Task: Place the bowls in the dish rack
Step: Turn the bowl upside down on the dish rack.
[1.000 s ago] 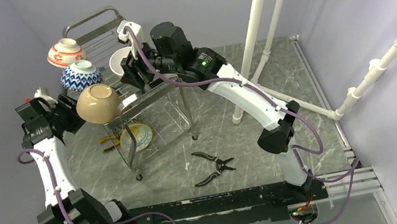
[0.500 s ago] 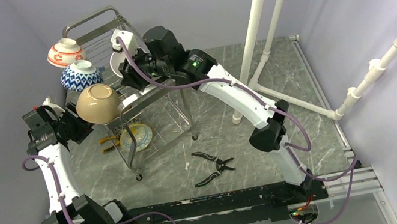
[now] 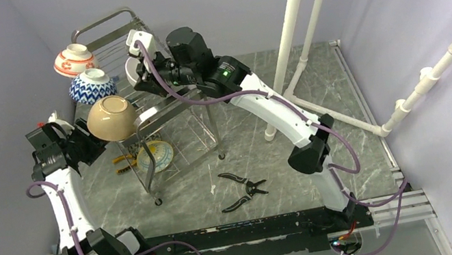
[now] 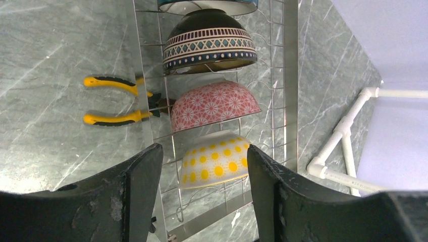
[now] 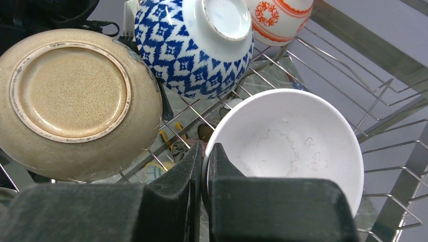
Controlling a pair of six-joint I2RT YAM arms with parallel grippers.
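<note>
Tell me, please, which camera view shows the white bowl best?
The right wrist view: the white bowl appears large, its rim pinched by the right gripper. The top external view shows only a sliver behind that gripper. The left wrist view does not show it.

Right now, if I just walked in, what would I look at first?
Probably the shiny dish rack at the far left of the table, with a red-patterned bowl, a blue zigzag bowl and a tan bowl leaning in a row on its top shelf. Beside them the right hand pinches the rim of a white bowl. Lower down, a pink bowl and a yellow-dotted bowl sit in the rack too.
</note>
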